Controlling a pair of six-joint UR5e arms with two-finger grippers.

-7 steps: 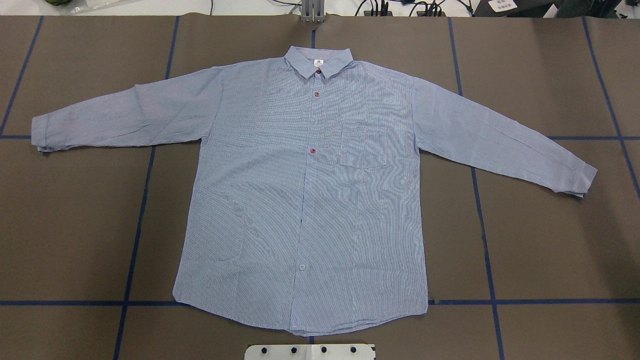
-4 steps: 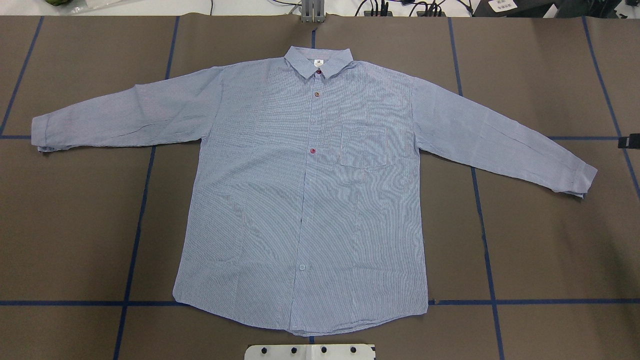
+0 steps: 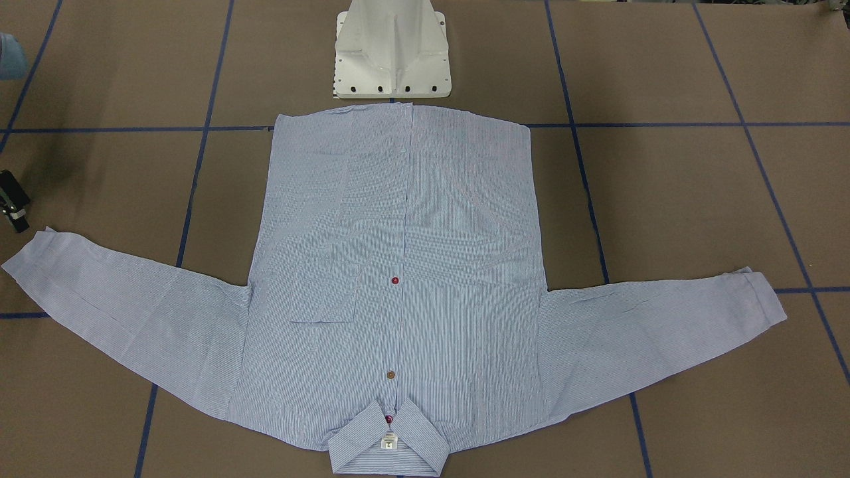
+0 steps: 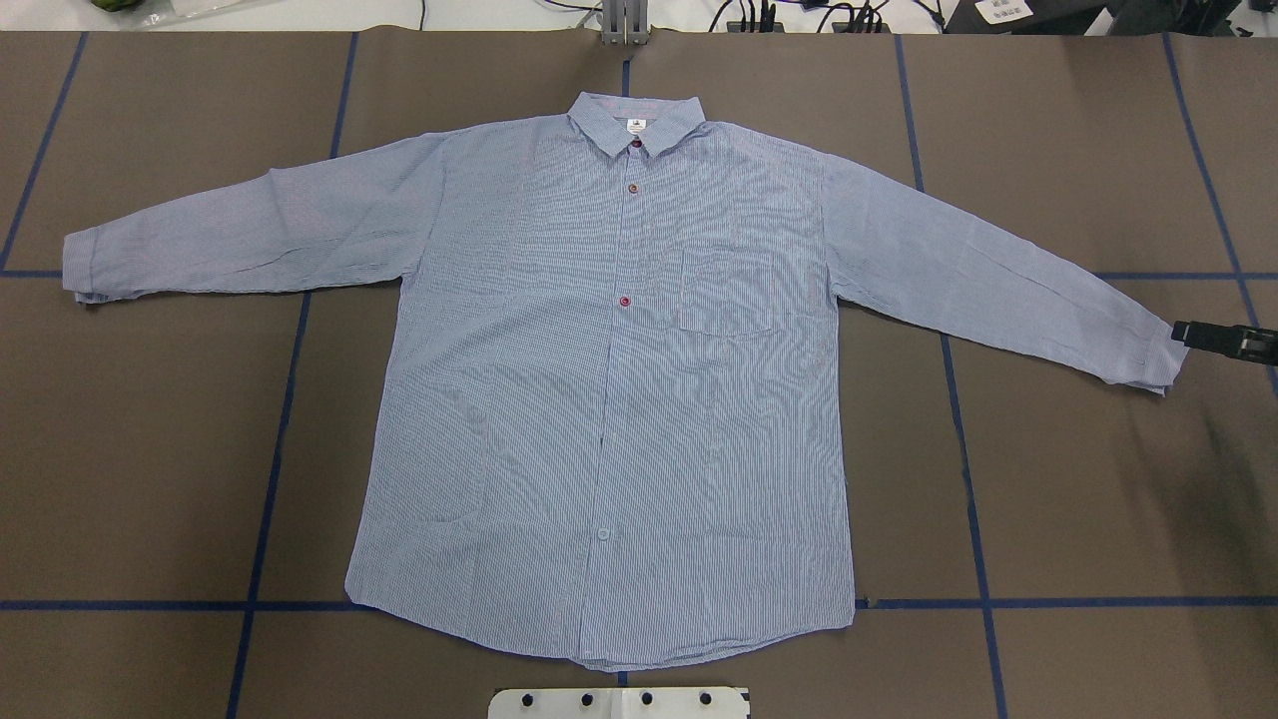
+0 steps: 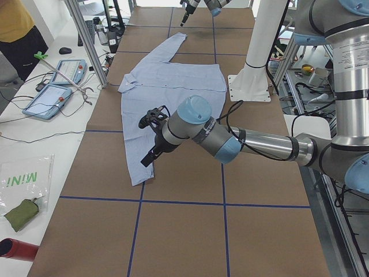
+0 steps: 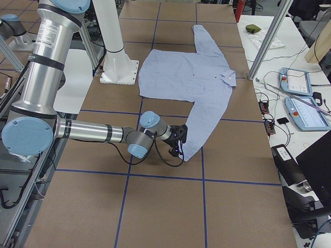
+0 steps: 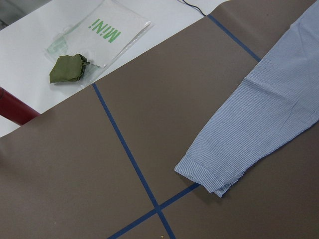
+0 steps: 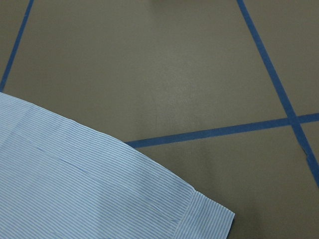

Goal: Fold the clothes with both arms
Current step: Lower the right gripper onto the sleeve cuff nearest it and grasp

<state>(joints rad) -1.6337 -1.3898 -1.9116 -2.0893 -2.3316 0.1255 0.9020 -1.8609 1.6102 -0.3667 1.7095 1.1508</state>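
Past the far edge of the table (image 4: 1098, 479), near its left end, a green pouch (image 7: 69, 68) lies beside a clear bag (image 7: 107, 32) on a white bench. The left gripper (image 5: 147, 160) hangs in the air by that end, its camera looking down on the left cuff (image 7: 212, 174). It shows only in the side view, so I cannot tell whether its jaws are parted, but it grips nothing.

The shirt (image 4: 599, 379) lies flat and face up in the middle of the brown table; its collar (image 4: 636, 122) is on the far side and its hem on the near side, just before the white pedestal (image 3: 392, 50). Both sleeves are spread outwards, the left one nearly level, the right one slanting towards the near side. Dark red buttons (image 4: 626, 301) run down the front; the chest pocket (image 4: 727, 292) sits right of them; blue tape lines (image 4: 270, 469) cross the table under the cloth.

At the right end the right cuff (image 4: 1163, 359) rests on the table. The right gripper (image 4: 1186, 332) comes in from the right edge, its tip just beside the cuff — how wide its jaws stand I cannot tell, and it has no visible hold on the cloth.
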